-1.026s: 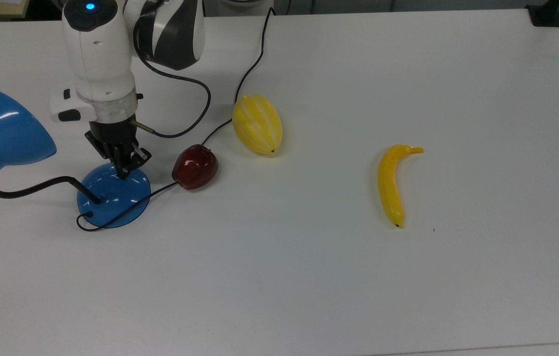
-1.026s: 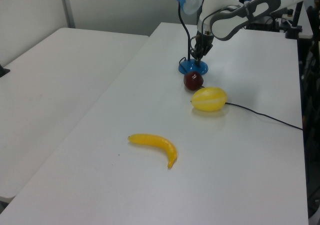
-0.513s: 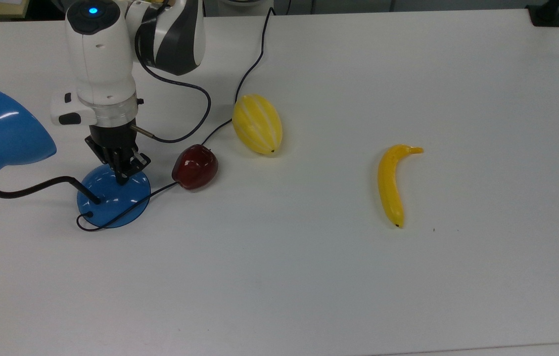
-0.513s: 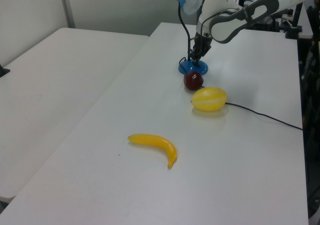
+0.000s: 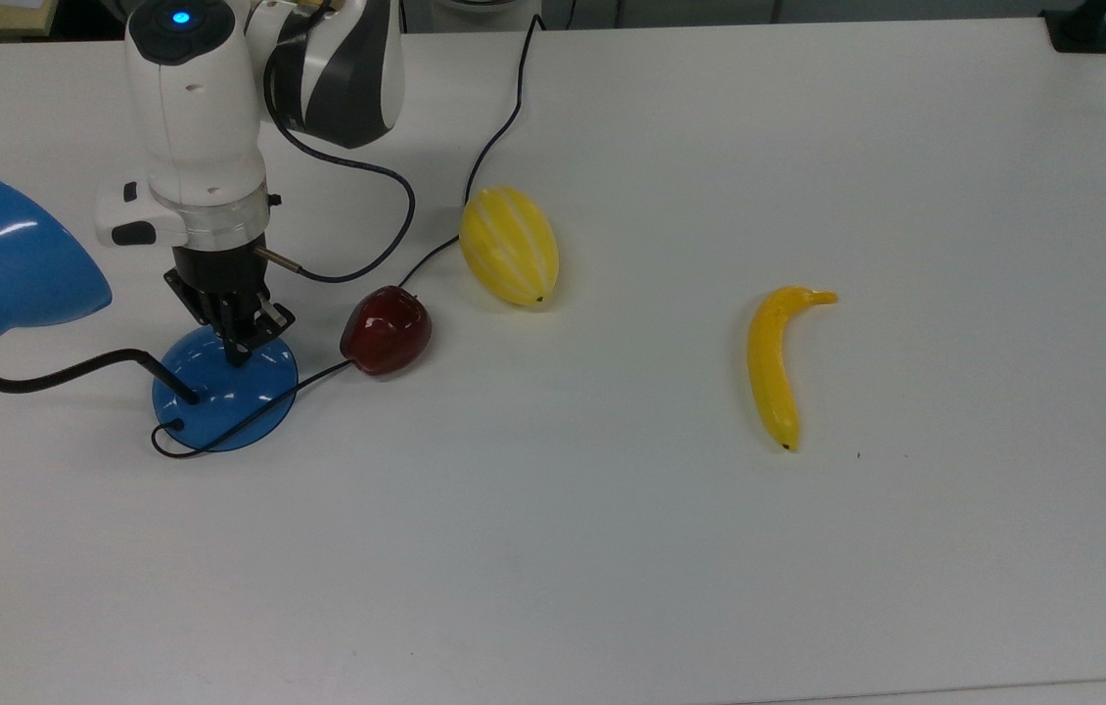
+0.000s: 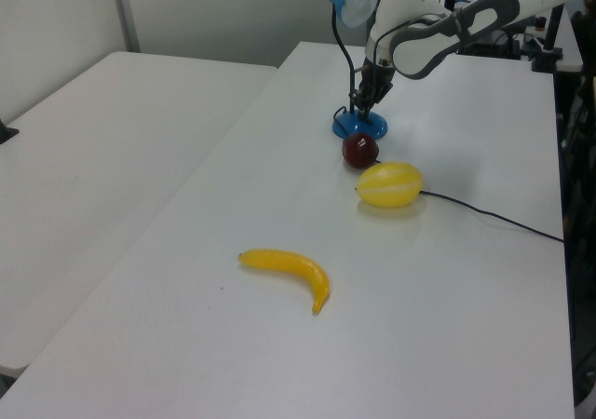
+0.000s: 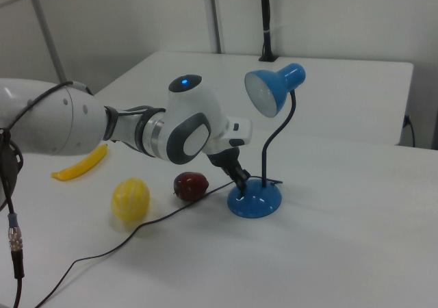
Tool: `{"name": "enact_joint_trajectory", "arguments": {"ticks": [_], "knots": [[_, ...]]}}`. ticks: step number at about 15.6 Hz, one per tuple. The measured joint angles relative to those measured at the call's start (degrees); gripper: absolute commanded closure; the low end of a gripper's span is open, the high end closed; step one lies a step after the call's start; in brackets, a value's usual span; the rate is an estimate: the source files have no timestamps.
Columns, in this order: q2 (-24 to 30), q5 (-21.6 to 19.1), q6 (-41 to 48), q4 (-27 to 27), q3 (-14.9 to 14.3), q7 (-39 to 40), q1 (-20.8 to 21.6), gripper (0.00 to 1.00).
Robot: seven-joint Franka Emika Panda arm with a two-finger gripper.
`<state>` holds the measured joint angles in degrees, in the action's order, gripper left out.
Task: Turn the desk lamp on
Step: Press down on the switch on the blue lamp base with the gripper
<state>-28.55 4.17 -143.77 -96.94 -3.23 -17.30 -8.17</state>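
The gripper (image 5: 238,354), fingers seemingly pressed together, touched the desk lamp (image 5: 220,387) base beside a red apple (image 5: 386,330).

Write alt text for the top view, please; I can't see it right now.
The gripper sits over the round base of the blue desk lamp at the top view's left. To the right on the white table lie a red apple, a yellow melon and a banana.

red apple (image 5: 386,330) and cord (image 5: 318,375) crowd lamp base (image 5: 259,397), bare table (image 5: 612,548) beyond
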Motion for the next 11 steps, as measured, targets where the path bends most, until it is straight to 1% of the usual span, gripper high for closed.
{"name": "enact_joint_trajectory", "arguments": {"ticks": [11], "knots": [[0.2,0.1,1.7,0.0,-0.1,0.1,-0.8,1.00]]}}
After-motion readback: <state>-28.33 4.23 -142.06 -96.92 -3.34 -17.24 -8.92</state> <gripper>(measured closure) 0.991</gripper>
